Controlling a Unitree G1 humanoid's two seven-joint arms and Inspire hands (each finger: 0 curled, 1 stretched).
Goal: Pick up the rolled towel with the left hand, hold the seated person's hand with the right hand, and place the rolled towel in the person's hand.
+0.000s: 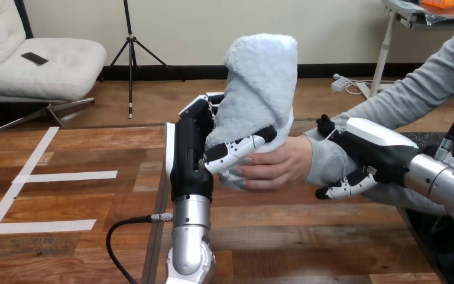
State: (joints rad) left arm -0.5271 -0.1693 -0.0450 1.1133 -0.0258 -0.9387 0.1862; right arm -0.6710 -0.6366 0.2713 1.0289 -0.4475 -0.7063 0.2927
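The left hand (192, 151) is squeezing the towel (260, 89), with the person's hand (278, 165) touching it. The right hand (372, 151) is near the person's wrist (326, 161).

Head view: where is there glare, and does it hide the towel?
In the head view the light is even; glints sit on the silver left forearm and the white shell of the right hand; the pale blue fluffy rolled towel, the left hand gripping it and the person's hand show without glare.

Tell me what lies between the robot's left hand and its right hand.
In the head view: the person's hand, touching the rolled towel in the left hand, and the person's wrist, near the right hand.
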